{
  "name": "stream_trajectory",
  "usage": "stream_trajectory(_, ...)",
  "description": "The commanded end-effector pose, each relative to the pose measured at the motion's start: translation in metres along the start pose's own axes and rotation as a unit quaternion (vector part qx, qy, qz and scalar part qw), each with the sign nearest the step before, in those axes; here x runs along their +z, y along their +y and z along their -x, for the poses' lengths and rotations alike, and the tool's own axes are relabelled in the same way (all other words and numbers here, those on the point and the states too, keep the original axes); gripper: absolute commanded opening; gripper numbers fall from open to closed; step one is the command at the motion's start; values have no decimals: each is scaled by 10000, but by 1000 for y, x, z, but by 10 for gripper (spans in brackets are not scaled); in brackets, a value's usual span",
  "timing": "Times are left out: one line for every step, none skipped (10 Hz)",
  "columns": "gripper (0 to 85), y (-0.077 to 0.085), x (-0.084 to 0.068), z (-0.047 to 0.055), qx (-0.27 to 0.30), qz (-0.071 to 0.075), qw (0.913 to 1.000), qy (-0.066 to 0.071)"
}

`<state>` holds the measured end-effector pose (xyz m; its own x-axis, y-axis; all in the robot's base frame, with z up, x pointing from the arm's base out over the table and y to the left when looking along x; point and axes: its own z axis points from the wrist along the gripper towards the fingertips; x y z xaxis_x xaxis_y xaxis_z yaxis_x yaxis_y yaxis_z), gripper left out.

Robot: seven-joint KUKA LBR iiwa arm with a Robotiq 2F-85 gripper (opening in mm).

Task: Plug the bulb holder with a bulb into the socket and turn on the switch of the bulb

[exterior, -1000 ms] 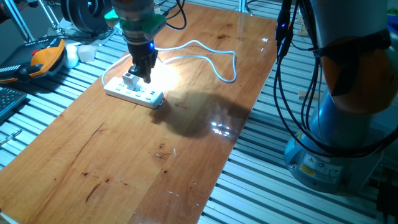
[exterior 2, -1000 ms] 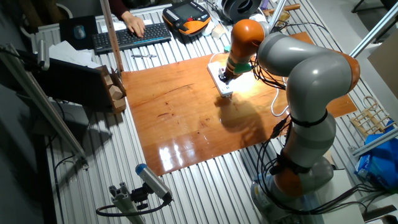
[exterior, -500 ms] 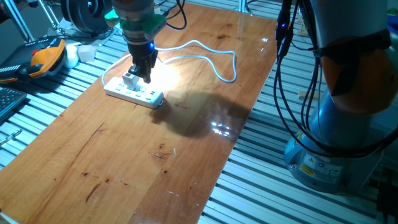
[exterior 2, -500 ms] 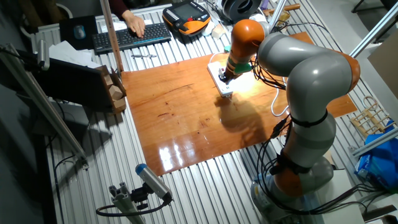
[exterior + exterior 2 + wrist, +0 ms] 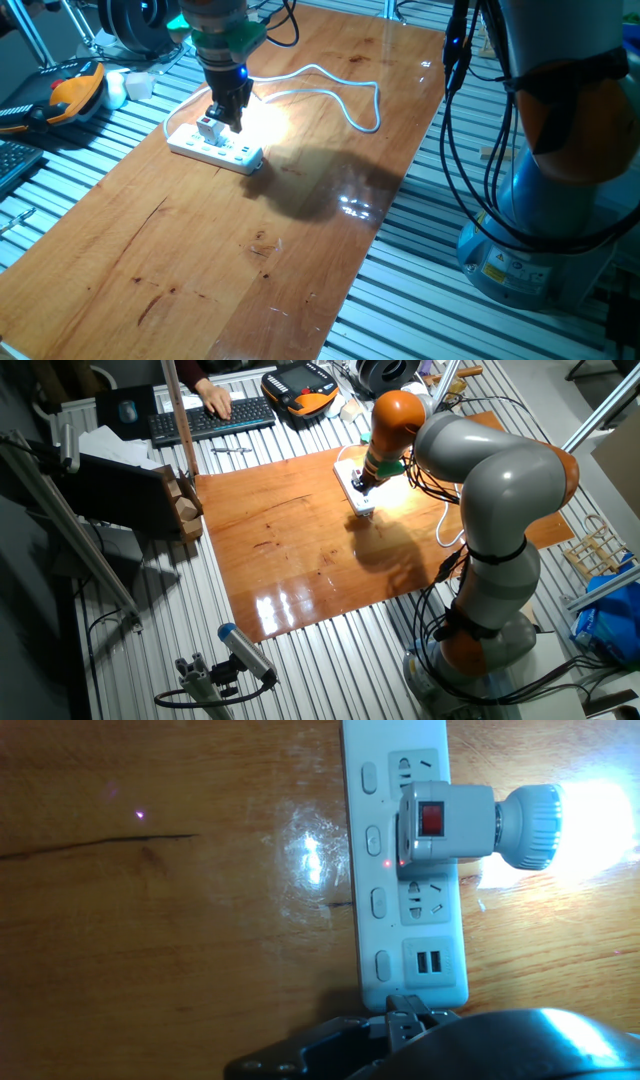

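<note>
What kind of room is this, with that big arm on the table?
Most likely a robotics lab or workshop: the arm stands beside a wooden table on a slatted metal bench, and someone types at a keyboard beside an orange handheld controller.

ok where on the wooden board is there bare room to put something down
The near half of the wooden board, in front of the power strip, is bare. The strip of wood right of the white cable is free too. The far left corner is crowded: strip, bulb holder, gripper.
</note>
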<state>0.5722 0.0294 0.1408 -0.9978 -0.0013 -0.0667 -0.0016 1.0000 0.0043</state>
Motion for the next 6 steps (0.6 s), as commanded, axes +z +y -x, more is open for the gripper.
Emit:
stream_trajectory(0,0,0,0,-2,10,10000,2)
stream_trajectory(0,0,0,0,-2,2,10000,2)
stream_trajectory(0,0,0,1,5,-6,10000,-6)
stream_trajectory(0,0,0,1,12,-6,10000,-6)
stream_trajectory(0,0,0,1,12,-6,10000,-6)
stream_trajectory(0,0,0,1,21,2,10000,-6)
